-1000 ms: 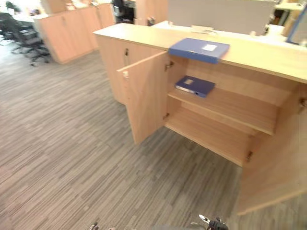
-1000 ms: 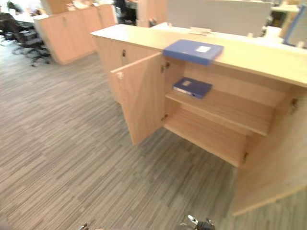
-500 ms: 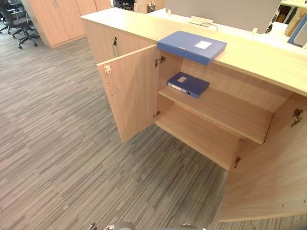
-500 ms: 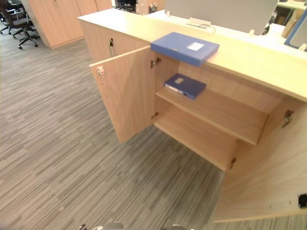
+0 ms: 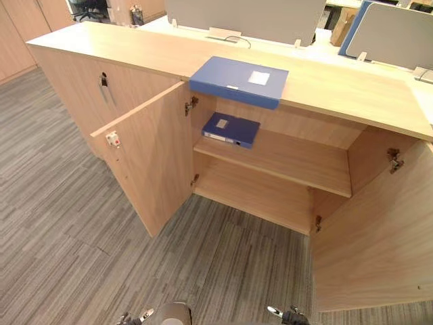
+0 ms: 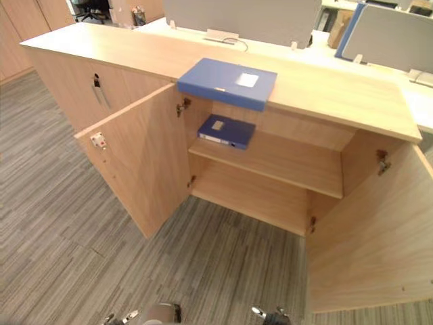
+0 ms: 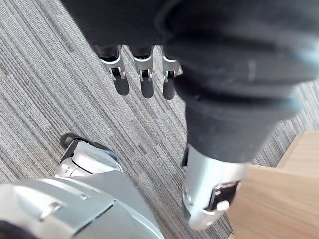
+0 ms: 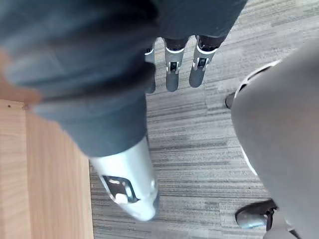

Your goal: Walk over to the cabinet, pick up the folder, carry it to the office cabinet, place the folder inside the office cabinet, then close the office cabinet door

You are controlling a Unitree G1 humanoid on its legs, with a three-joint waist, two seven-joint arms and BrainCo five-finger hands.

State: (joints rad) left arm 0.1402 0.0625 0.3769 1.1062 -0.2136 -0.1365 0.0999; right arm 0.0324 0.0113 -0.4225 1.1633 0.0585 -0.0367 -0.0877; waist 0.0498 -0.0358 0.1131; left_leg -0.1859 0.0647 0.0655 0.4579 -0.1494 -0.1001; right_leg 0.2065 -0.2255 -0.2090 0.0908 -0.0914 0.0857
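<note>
Folder [image 5: 238, 81], blue, lies flat on the worktop [image 5: 135, 47], its near edge jutting over the open cabinet [image 5: 257, 193]. We see a second blue folder [image 5: 231, 129] on the upper shelf [image 5: 284, 159]. Our left hand [image 7: 146, 82] and right hand [image 8: 172, 74] hang over the carpet [image 7: 50, 74], fingers straight, holding nothing.
</note>
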